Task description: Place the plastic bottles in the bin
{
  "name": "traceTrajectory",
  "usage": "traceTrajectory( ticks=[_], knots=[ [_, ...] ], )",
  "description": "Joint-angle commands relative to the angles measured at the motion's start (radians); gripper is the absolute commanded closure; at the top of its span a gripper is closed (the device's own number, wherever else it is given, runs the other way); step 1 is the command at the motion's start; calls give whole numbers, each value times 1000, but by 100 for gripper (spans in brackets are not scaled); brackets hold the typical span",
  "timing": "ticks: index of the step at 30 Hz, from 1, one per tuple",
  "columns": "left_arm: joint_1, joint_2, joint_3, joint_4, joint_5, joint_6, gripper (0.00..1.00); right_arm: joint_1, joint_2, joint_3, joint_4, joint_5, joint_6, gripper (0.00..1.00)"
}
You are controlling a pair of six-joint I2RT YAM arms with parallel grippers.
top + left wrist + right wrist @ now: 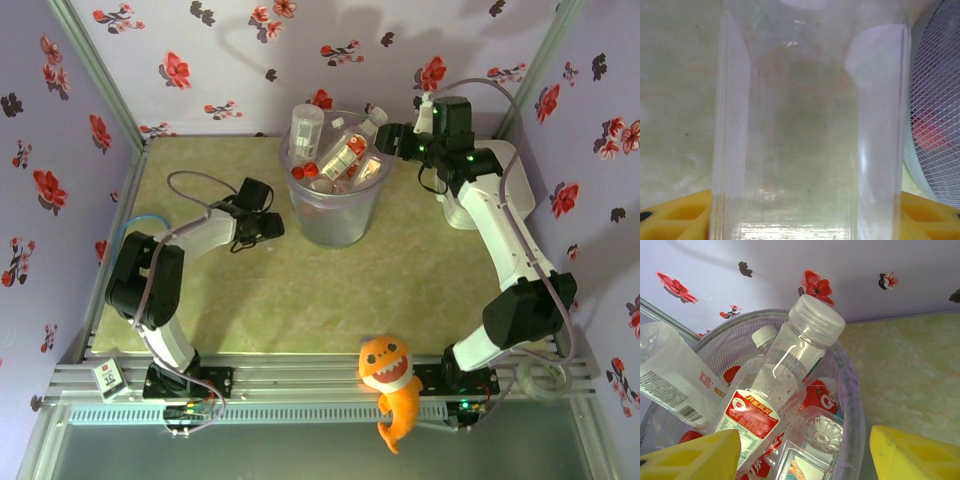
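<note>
Our left claw [268, 224] sits low on the worktop [300, 300], just left of the bin [335, 228] near the far edge. Its yellow fingers [675, 215] flank a clear bottle [805, 130] whose long axis runs straight ahead; we cannot tell whether it grips. Our right claw [390, 140] gapes over the bin's right rim, holding nothing. Bottles [345, 155] lean jumbled inside.

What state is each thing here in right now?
bin: upright, nearly full
bottles in the bin: jumbled, some poking above the rim
left gripper: fingers flanking the clear bottle
clear bottle: beside the bin; whether it is gripped can't be told
right gripper: open, empty, above the bin
</note>
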Motion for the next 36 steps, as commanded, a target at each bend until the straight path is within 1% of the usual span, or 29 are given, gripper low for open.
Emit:
traceTrajectory(
  ticks=[1,3,5,8,10,11,13,16,17,20,21,23,25,27,32,36],
  knots=[
    [10,-33,17,-27,-19,23,39,-7,-6,4,13,-21,11,31],
    [9,-67,-3,7,-15,54,39,-6,-7,3,18,-38,16,30],
    [10,-136,-52,89,12,113,42,-6,-4,19,13,-71,26,31],
    [11,-288,-144,235,27,239,46,6,-3,56,-12,-119,32,31],
    [17,-394,-207,312,29,299,48,27,-8,73,-23,-148,35,31],
    [23,-443,-227,334,39,329,50,46,-12,75,-22,-167,36,31],
    [31,-522,-245,346,89,390,50,88,-13,86,-14,-200,44,30],
    [36,-619,-257,342,170,461,48,171,2,119,10,-230,64,26],
    [35,-651,-265,354,180,462,48,203,14,139,17,-227,74,24],
    [35,-729,-289,419,228,449,48,287,53,197,52,-204,94,24],
    [33,-745,-292,441,248,444,48,308,63,203,75,-194,101,23],
    [26,-764,-293,475,282,437,51,345,95,216,151,-182,141,21],
    [11,-770,-295,499,309,452,52,367,140,249,183,-185,165,21],
    [-6,-762,-291,504,329,480,51,384,186,299,186,-174,176,18],
    [-29,-744,-280,515,353,514,51,407,279,400,165,-170,186,17],
    [-33,-730,-268,527,361,518,51,418,329,446,163,-169,192,18]
  ],
)
